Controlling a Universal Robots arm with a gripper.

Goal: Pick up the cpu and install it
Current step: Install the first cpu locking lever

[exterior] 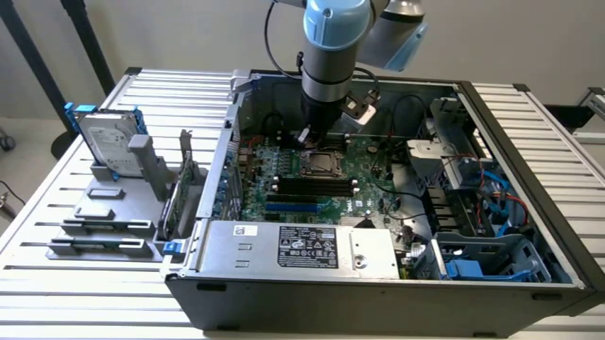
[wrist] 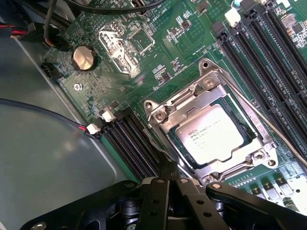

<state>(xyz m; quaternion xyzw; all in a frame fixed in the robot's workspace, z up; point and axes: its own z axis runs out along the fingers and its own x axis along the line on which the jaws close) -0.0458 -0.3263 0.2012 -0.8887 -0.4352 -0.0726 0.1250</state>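
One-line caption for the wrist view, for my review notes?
Shut gripper hovers by the motherboard socket, where the cpu already sits under its metal frame.

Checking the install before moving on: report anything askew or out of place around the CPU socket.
A metal retention lever of the socket stands up unlatched. The cpu lies flat and square inside the socket frame on the motherboard. The gripper, shut and empty, sits beside the socket.
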